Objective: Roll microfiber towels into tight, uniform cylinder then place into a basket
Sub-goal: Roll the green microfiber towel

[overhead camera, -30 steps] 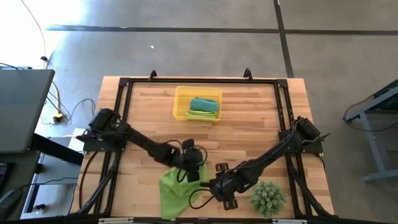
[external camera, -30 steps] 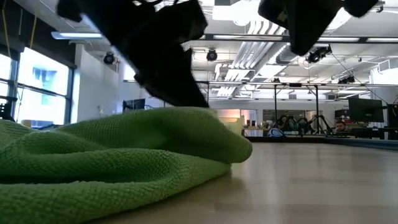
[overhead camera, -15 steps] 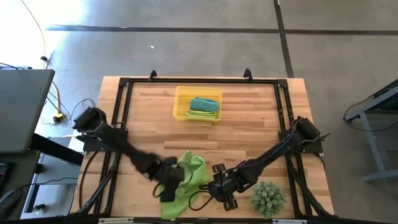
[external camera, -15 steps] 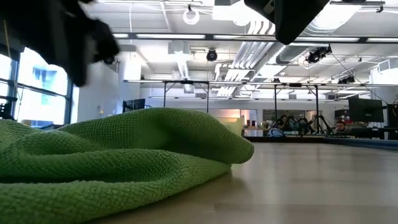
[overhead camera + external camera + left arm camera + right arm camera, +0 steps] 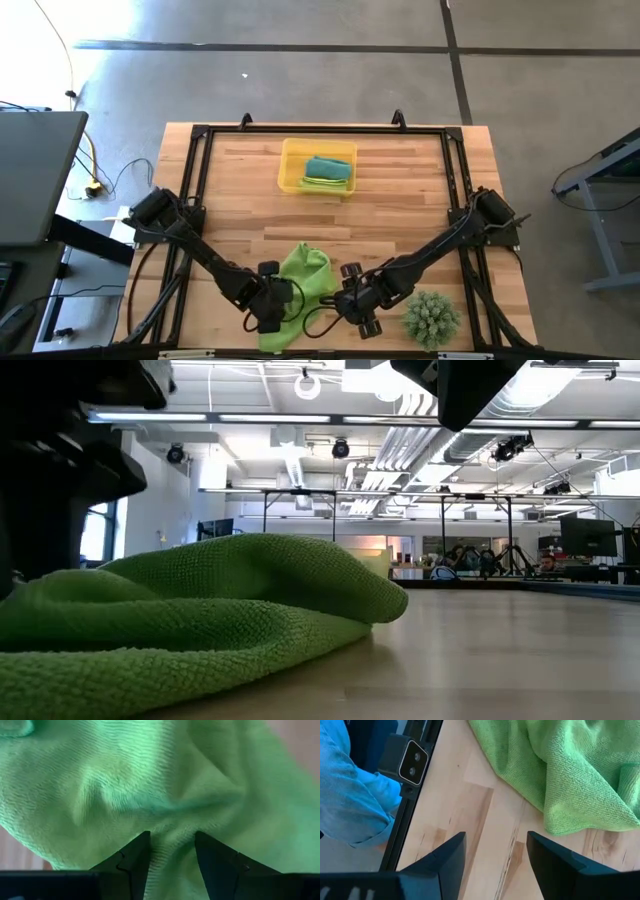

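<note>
One lime-green towel (image 5: pixel 303 280) lies crumpled near the table's front edge, its folds humped up in the low view (image 5: pixel 220 600). My left gripper (image 5: pixel 272 305) points steeply down at the towel's left part, its fingers open (image 5: pixel 171 837) with a cloth ridge between them. My right gripper (image 5: pixel 352 300) hangs open (image 5: pixel 495 840) over bare wood, just right of the towel. The yellow basket (image 5: pixel 290 165) stands at the far middle. It holds a rolled teal towel (image 5: pixel 328 167) and a rolled lime-green towel (image 5: pixel 322 183). My left gripper comes at the lime-green towel's left part (image 5: pixel 170 820) from above, slanting. Its open fingers stand on either side of a cloth ridge. I cannot tell whether the fingertips touch the cloth.
A spiky green plant (image 5: pixel 432 316) sits at the near right corner, close to my right arm. A black frame (image 5: pixel 200 140) runs around the tabletop. A small camera (image 5: pixel 413 760) and a person's blue sleeve (image 5: pixel 350 790) show past the near edge.
My left gripper has gone from over the towel's far part toward the table's left and near edges, tipping more steeply downward as it went. The towel's bunched far part now shows uncovered, and the towel lies as before.
</note>
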Robot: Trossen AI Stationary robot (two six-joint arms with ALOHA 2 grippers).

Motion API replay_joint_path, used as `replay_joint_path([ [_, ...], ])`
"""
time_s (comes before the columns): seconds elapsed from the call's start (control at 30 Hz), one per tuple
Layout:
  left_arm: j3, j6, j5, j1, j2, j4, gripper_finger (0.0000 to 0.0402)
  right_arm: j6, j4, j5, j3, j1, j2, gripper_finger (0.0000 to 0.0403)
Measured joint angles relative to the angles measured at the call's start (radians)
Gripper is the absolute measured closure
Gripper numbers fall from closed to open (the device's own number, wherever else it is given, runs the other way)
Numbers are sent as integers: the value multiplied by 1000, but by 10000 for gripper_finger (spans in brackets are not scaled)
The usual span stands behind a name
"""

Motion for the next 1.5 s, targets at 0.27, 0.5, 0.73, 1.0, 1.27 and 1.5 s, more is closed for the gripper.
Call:
replay_joint_path([
  [0.27,0,75,-34,77,42,29,255,0,12,0,0,0,0,201],
  [0.5,0,197,-34,168,57,118,255,-38,74,0,0,0,0,201],
  [0.73,0,258,46,219,18,117,255,-17,244,0,0,0,0,201],
  [1.0,0,260,161,173,-132,-45,255,-108,284,-2,0,-37,0,201],
  [1.27,0,157,73,67,-292,-179,255,-28,294,60,-91,-69,-92,201],
  [1.5,2,115,-60,33,-379,-183,255,-108,644,191,-409,-70,-252,201],
])
